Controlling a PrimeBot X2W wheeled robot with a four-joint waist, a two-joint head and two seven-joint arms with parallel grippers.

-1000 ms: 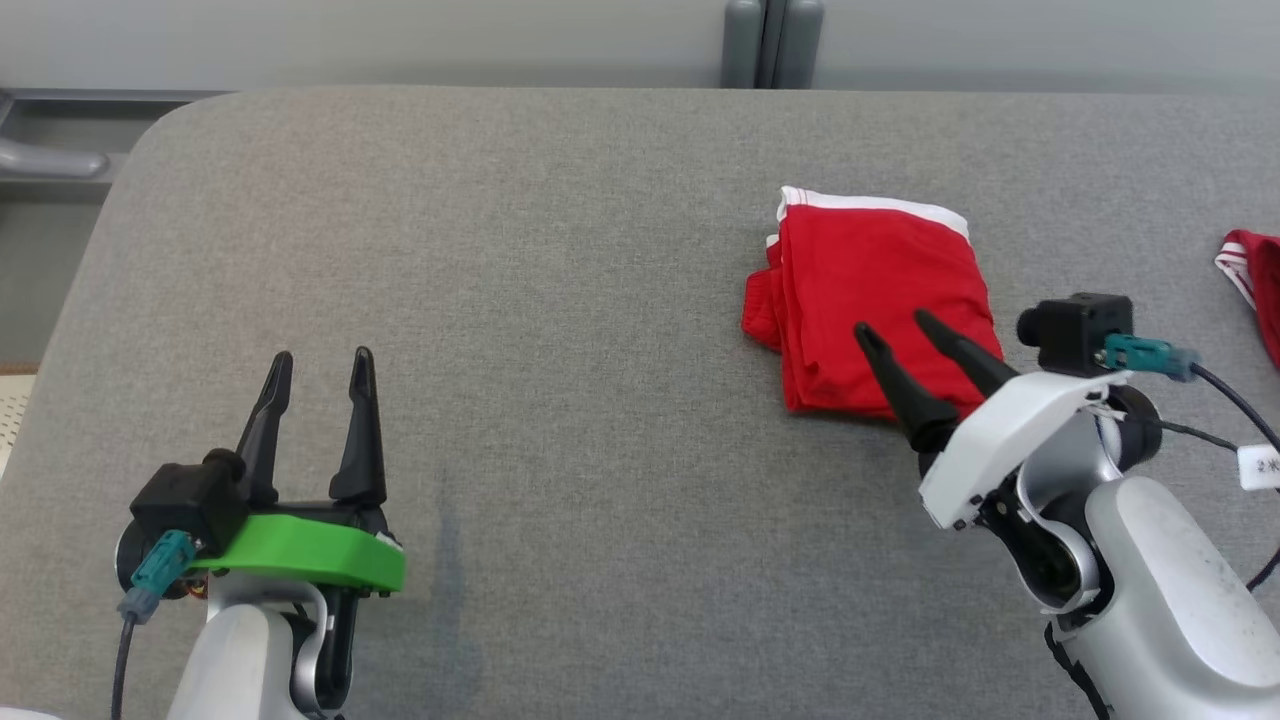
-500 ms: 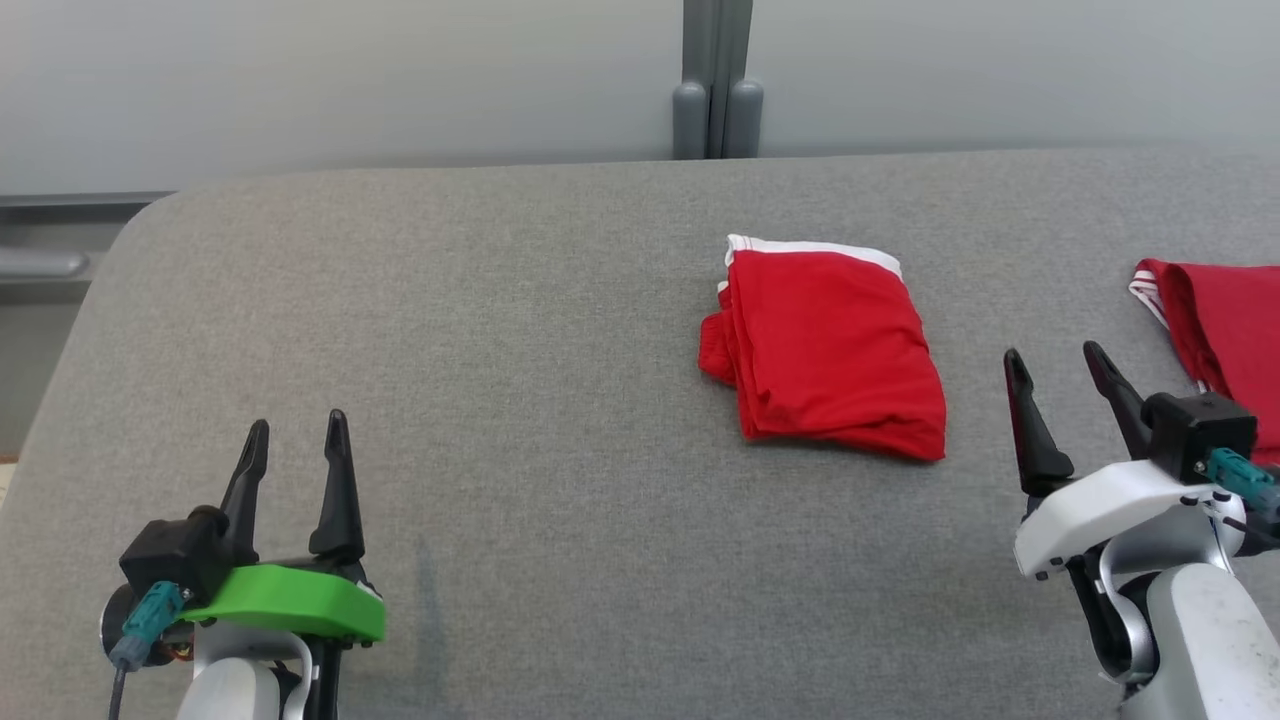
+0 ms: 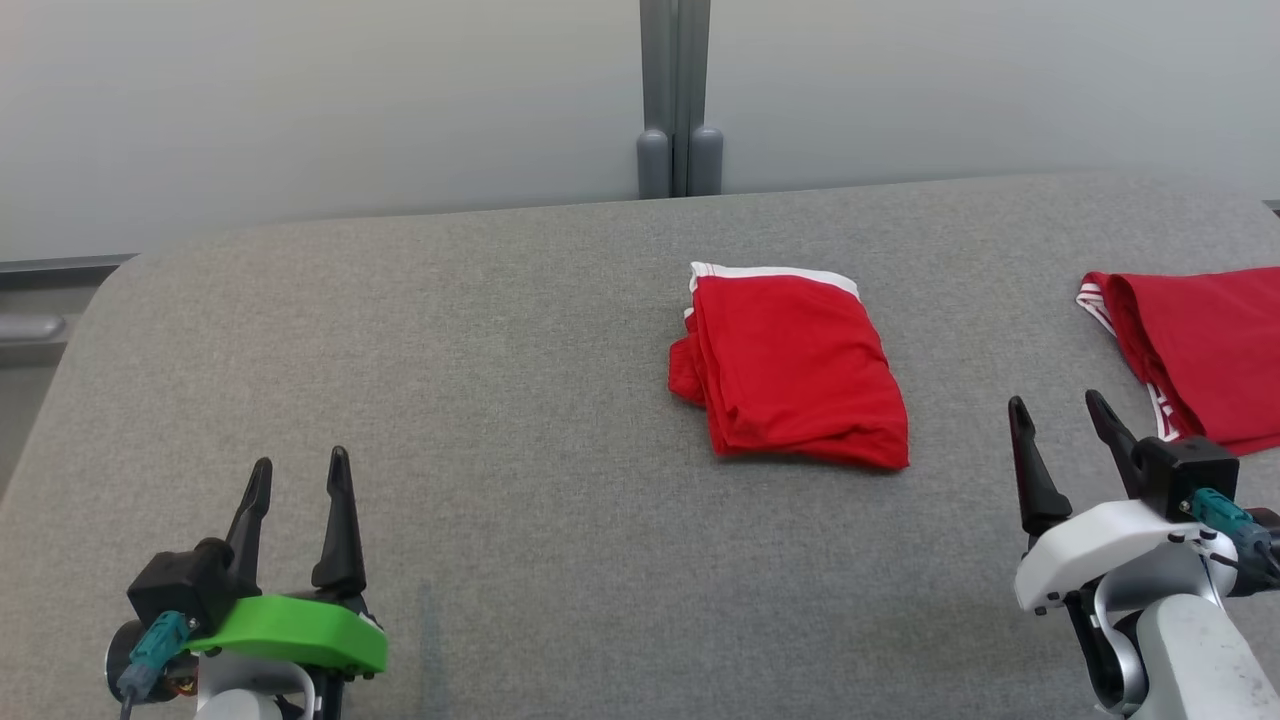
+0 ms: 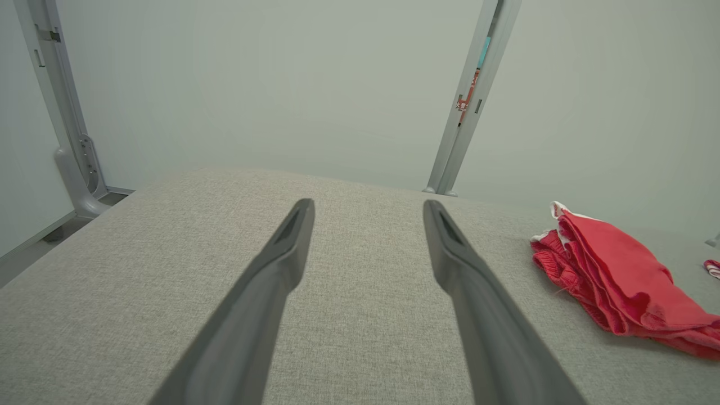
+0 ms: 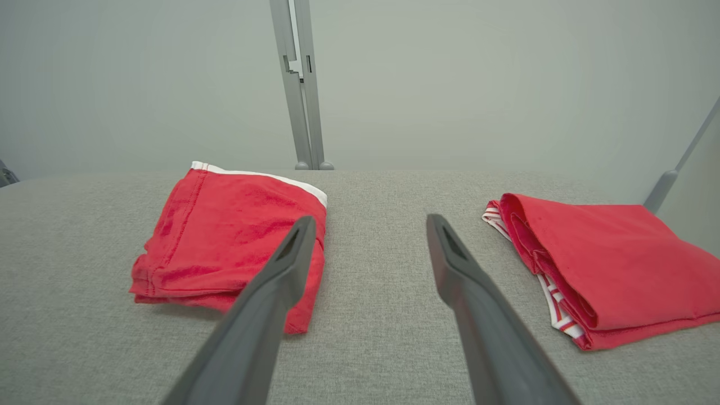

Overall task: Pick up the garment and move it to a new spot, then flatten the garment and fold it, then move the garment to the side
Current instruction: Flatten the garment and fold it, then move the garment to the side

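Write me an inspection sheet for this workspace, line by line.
Surface: grey fabric-covered table, flat.
Job's things: folded red garment with white waistband, right of centre, no gripper touching it.
Clutter: second folded red garment with striped trim, at the right edge.
Grippers: left gripper open, empty, above bare fabric; right gripper open, empty, pointing between the two garments.
Cables: teal-plugged cable at the left wrist camera; another teal plug at the right.
Surroundings: pale wall panels, grey post.

Folded red cloth garment [image 3: 795, 365] on grey fabric table [image 3: 500, 350], ahead-left of my right pincer [image 3: 1055, 400]; second folded red garment [image 3: 1205, 345] rightward.
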